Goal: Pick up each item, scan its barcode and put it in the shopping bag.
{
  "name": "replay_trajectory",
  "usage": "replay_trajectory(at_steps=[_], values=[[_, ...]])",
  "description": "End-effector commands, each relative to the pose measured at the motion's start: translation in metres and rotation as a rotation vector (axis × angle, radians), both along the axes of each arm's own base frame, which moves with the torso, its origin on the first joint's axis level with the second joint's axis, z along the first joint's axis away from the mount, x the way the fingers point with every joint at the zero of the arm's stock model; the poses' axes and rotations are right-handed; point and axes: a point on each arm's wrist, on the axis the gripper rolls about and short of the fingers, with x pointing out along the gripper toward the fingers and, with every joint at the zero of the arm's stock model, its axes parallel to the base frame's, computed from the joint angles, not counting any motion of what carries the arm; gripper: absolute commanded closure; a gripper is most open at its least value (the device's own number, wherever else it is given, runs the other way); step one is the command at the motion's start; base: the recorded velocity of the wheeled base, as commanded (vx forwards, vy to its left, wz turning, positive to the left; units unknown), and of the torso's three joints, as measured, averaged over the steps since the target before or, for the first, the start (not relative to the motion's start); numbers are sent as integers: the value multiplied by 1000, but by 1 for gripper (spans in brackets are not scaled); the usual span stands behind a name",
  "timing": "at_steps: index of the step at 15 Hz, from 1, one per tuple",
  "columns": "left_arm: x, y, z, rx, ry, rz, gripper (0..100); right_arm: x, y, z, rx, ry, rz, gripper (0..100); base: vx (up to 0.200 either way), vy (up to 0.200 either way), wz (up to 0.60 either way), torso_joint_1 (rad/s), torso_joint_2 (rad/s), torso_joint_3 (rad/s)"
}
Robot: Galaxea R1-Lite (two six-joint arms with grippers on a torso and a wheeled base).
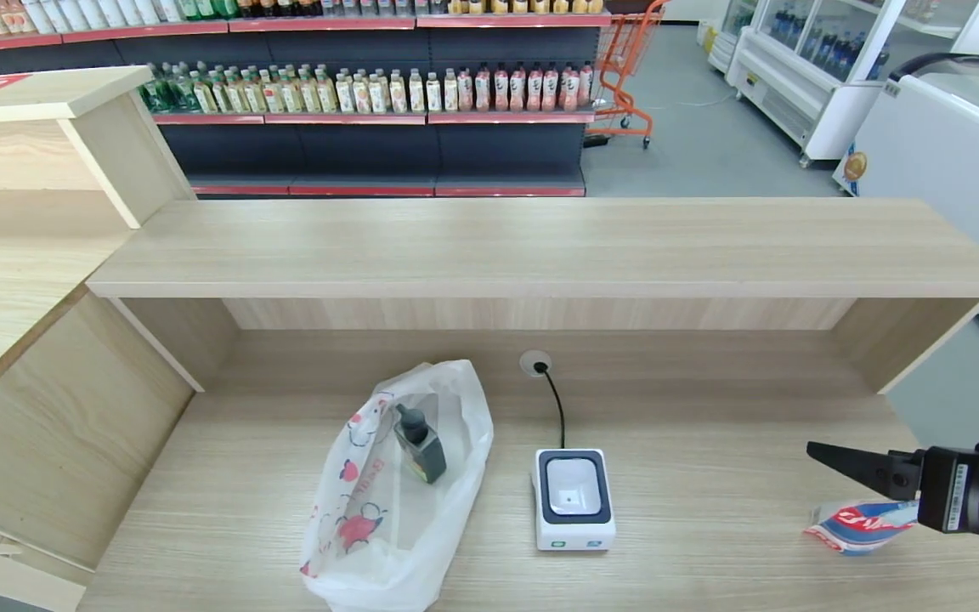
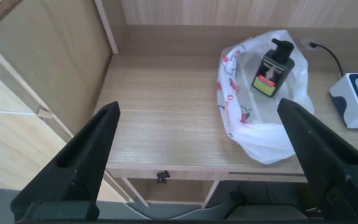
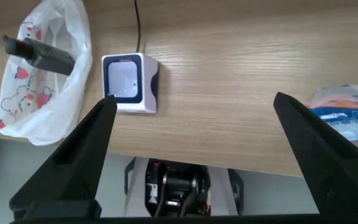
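A white plastic shopping bag [image 1: 370,518] [image 2: 253,127] [image 3: 39,93] lies open on the counter left of centre, with a dark pump bottle [image 1: 420,446] [image 2: 272,68] [image 3: 39,53] inside it. To its right stands the white barcode scanner [image 1: 574,497] [image 2: 356,99] [image 3: 129,81]. A blue, white and red packet [image 1: 859,525] [image 3: 347,109] lies near the counter's right edge. My right gripper [image 1: 821,450] [image 3: 194,102] hovers open well above that packet, pointing left. Open and holding nothing, my left gripper [image 2: 199,109] hangs over the counter's front left edge, apart from the bag.
A raised wooden ledge [image 1: 540,246] runs along the back of the counter, and a side panel [image 1: 73,408] closes the left. The scanner's black cable [image 1: 555,399] leads to a hole at the back. Bare counter [image 1: 710,476] lies between scanner and packet.
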Motion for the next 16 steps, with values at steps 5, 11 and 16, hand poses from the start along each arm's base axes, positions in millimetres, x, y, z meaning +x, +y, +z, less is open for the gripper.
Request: replay_trajectory(at_steps=[5,11,16], values=[[0,0,0,5,1,2,0,-18,-3,3,41,35,-18,0,0,-160,0,-1,1,2],[0,0,0,-1,1,3,0,-24,-4,4,40,40,-18,0,-167,0,0,3,4,4],[0,0,0,8,1,2,0,-22,-6,8,58,29,-52,0,-80,0,0,1,2,4]])
